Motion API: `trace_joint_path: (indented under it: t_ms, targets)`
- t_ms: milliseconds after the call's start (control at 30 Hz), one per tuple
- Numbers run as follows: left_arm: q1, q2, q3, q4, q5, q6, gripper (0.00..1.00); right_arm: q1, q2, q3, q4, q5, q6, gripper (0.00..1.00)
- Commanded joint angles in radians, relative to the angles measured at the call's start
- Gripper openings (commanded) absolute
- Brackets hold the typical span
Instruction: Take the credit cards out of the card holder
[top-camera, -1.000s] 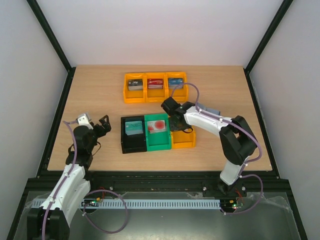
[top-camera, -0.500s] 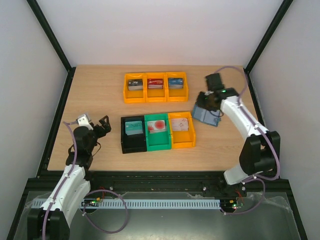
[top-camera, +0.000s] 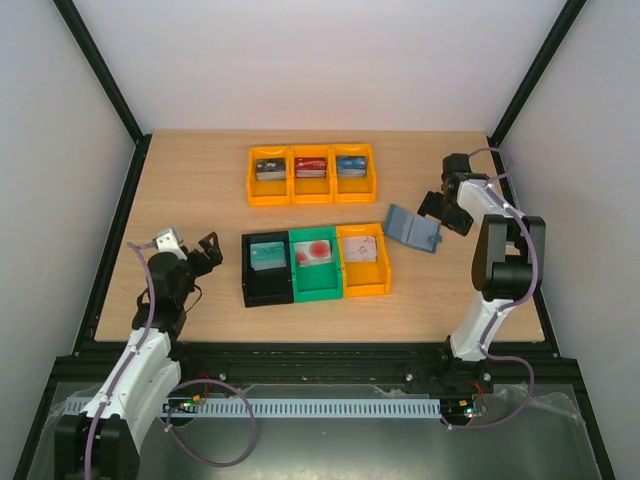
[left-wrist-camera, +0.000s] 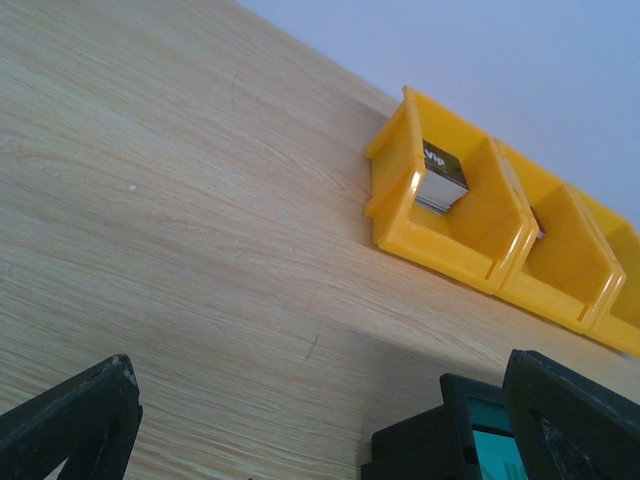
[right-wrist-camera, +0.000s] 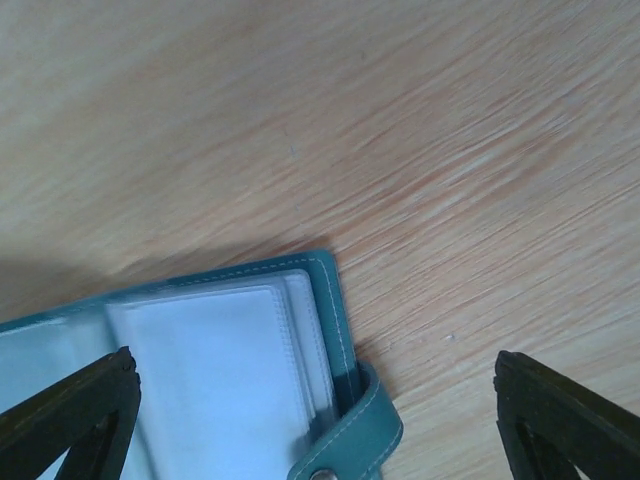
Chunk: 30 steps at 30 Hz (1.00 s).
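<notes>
- Pale wood table (top-camera: 200, 190) ran under both arms, with white walls around it. The card holder (top-camera: 413, 228) lay opened flat on the table's right half, just right of the orange bin (top-camera: 366, 287).
- My right claw (top-camera: 442, 208) hung by the holder's far-right corner, its jaws spread wide with nothing gripped. The holder lay to the near-left of the claw, close by, and I judged the two were not touching.
- The holder's long axis ran left to right, slanting a little nearer at its right end. Seen from my wrist, its snap tab (right-wrist-camera: 365, 430) sat low between my two fingers.
- My left claw (top-camera: 200, 250) was spread wide too, with nothing in it, well apart near the table's left edge. The right arm was plainly the nearer one for any reach at the holder.
- Several credit cards (top-camera: 311, 167) sat in the far row of yellow bins (top-camera: 311, 193). Others lay in the near black bin (top-camera: 267, 290), the green bin (top-camera: 316, 288) and the orange one.
- From my wrist only one corner of the holder showed, and the rest was cut off by the frame. Its clear sleeves (right-wrist-camera: 200, 370) looked pale, and I could not tell whether a card was in them.
- From above, the holder's inside was too small to read.
</notes>
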Motion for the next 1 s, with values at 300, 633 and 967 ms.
trace_joint_path:
  t_ms: [300,633,967]
  targets:
    - [0.012,0.055,0.004,0.031,0.009,0.019,1.0,0.038,0.089,-0.012,0.001,-0.001,-0.047,0.99]
    - [0.013,0.056,0.002,0.035,0.009,0.021,1.0,0.07,0.154,0.032,-0.026,-0.023,-0.088,1.0]
    - [0.014,0.06,0.006,0.03,0.008,0.022,1.0,0.072,0.211,-0.011,0.006,0.001,-0.083,0.88]
